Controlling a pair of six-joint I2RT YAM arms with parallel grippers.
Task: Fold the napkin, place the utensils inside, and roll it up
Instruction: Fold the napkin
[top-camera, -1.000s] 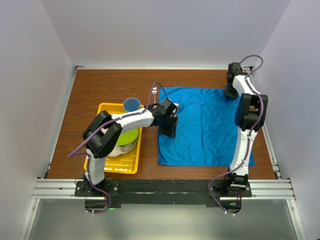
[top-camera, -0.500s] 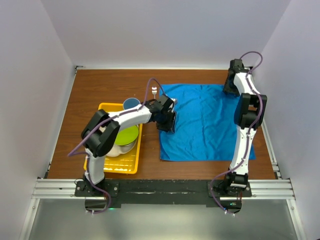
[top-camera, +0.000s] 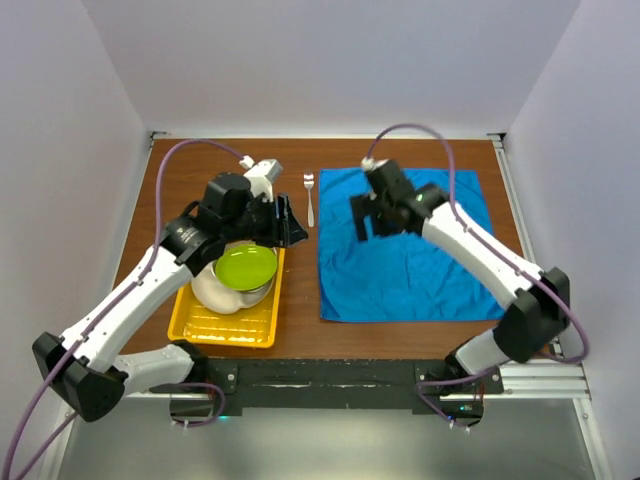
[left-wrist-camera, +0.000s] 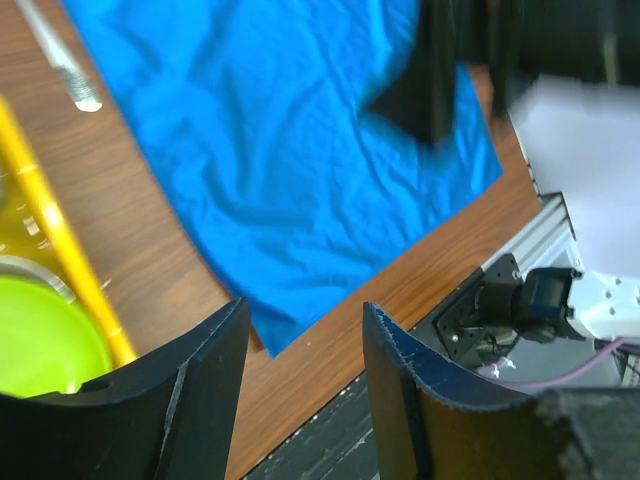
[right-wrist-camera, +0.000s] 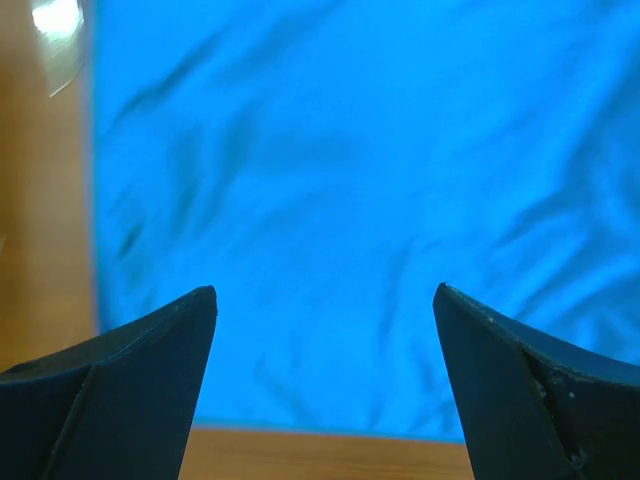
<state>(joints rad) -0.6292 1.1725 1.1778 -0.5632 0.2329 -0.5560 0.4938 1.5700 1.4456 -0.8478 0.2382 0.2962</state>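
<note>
1. The bright blue cloth napkin (top-camera: 420, 260) is lying spread flat and unfolded on the right half of the brown wooden surface (top-camera: 300, 337), its sides sitting roughly square to the surface's edges.
2. The small silver metal fork (top-camera: 310, 200) is lying on bare wood just beside the napkin's left edge, near its far corner. Its long axis is running near-to-far, tines pointing toward the far wall.
3. The left gripper (top-camera: 288, 222) is hanging above the far right corner of the yellow plastic tray (top-camera: 225, 337), jaws standing moderately apart and holding nothing.
4. The right gripper (top-camera: 362, 218) is hovering over the napkin's left part, jaws spread wide, gripping nothing.
</note>
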